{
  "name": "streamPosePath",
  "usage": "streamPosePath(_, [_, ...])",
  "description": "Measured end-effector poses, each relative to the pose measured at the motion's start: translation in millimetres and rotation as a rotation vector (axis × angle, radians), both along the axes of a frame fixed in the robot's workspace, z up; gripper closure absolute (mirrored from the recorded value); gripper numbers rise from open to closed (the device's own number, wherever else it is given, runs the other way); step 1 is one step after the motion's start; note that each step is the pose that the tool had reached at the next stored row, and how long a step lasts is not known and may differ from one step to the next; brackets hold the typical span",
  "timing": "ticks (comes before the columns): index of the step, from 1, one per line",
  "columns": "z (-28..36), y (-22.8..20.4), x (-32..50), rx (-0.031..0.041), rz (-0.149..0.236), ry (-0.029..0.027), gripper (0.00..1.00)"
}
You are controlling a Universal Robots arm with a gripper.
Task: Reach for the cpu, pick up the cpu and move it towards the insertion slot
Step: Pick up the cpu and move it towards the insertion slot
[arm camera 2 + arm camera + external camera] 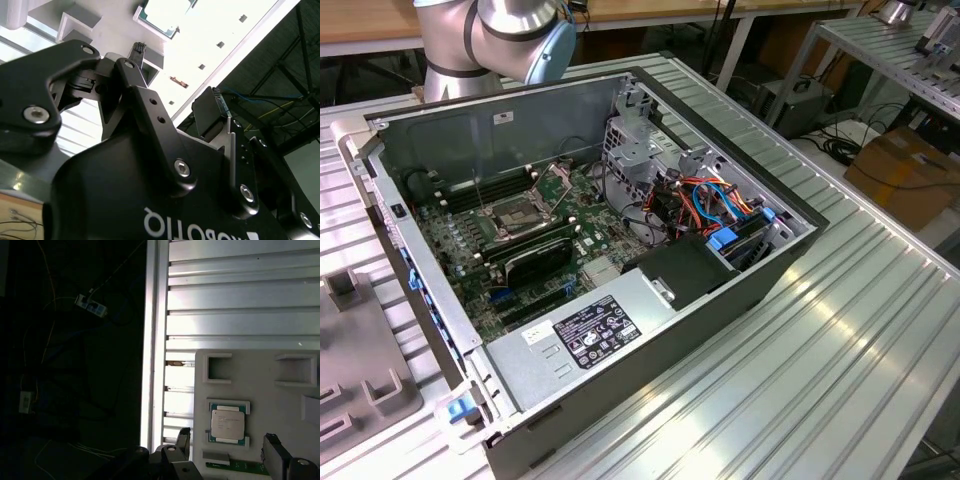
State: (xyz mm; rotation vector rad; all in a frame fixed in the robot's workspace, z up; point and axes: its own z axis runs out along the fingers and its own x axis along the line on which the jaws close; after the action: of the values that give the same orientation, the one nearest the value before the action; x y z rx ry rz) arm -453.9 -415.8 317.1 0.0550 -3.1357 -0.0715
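Below my gripper (227,446), the cpu (227,423) lies flat in its white cradle (228,403) on the grey tray (265,390), untouched. The jaws stand wide apart, one finger (183,438) on either side of the chip's line and clear of it. My worry is the descent. The chip is thin and sits between raised cradle lips, so pads coming down slightly off could land on a lip, or catch one edge and tip it. A shallow pinch might also let it slip on the way to the slot (517,216), deep inside the case (520,120).
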Motion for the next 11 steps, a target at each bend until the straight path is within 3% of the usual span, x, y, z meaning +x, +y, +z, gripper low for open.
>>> streamPosePath(11, [0.0, -0.9, 0.0, -0.0007, 0.000, 0.0000, 0.34])
